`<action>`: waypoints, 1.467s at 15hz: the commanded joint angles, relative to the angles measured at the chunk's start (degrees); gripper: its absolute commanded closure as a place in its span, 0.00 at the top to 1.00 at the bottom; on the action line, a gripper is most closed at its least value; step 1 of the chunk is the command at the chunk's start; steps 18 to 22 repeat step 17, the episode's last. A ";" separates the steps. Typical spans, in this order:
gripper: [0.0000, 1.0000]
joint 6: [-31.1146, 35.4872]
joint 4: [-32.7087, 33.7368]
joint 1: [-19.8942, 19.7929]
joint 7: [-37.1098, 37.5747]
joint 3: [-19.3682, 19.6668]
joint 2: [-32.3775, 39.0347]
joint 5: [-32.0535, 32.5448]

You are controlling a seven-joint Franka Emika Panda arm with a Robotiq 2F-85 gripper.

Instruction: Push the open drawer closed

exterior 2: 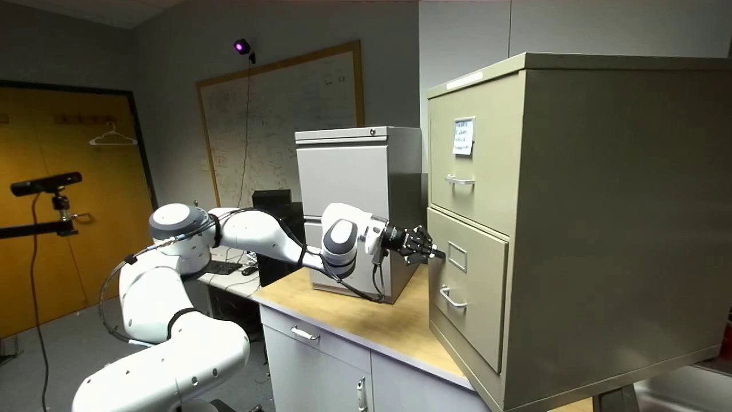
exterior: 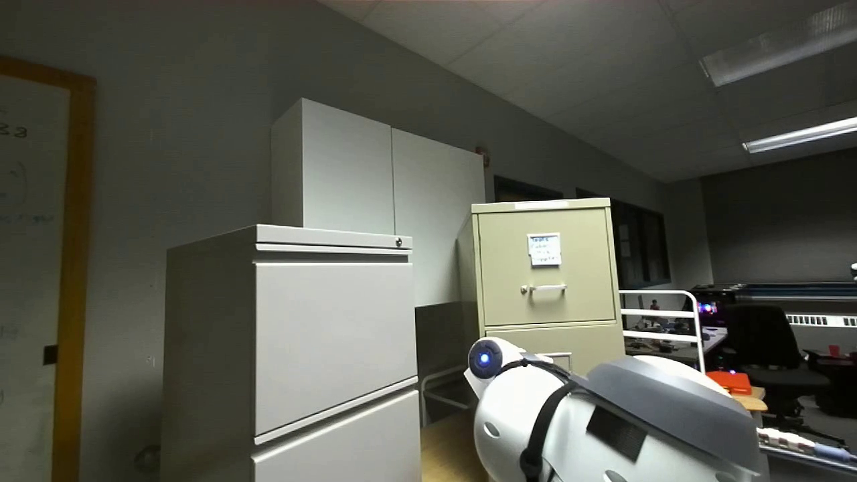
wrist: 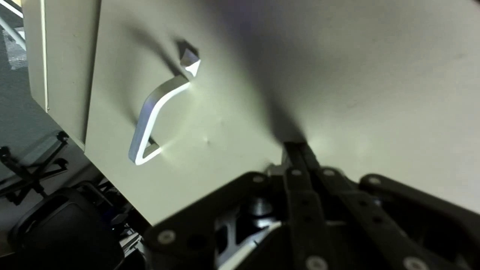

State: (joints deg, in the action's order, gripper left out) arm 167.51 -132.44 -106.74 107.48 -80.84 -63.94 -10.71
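The drawer (exterior 2: pixel 477 286) is the beige lower front of the beige filing cabinet, with a pale label frame and a metal handle (exterior 2: pixel 452 297). In an exterior view its front stands slightly out from the cabinet body. My gripper (exterior 2: pixel 439 254) points at the drawer's upper part, beside the label frame. In the wrist view the black fingertips (wrist: pixel 294 144) are together with nothing between them. They touch or nearly touch the drawer front (wrist: pixel 232 112), where their shadow meets them. The handle (wrist: pixel 144 120) is to their left. In an exterior view the drawer (exterior: pixel 592 341) is partly hidden by the arm.
The closed top drawer (exterior 2: pixel 480 154) bears a white paper. A pale-grey cabinet (exterior 2: pixel 343 177) stands close behind the wrist on a wooden counter (exterior 2: pixel 354 312). A white cart rail (exterior: pixel 659 312) is beside the beige cabinet. The wrist view shows a black chair (wrist: pixel 67 225) beyond the cabinet.
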 commanded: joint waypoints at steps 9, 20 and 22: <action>0.00 5.28 12.05 -6.52 -1.05 -1.25 -0.34 0.53; 0.01 7.56 15.33 -11.05 -1.47 -3.74 0.43 0.65; 0.01 7.56 15.33 -11.05 -1.47 -3.74 0.43 0.65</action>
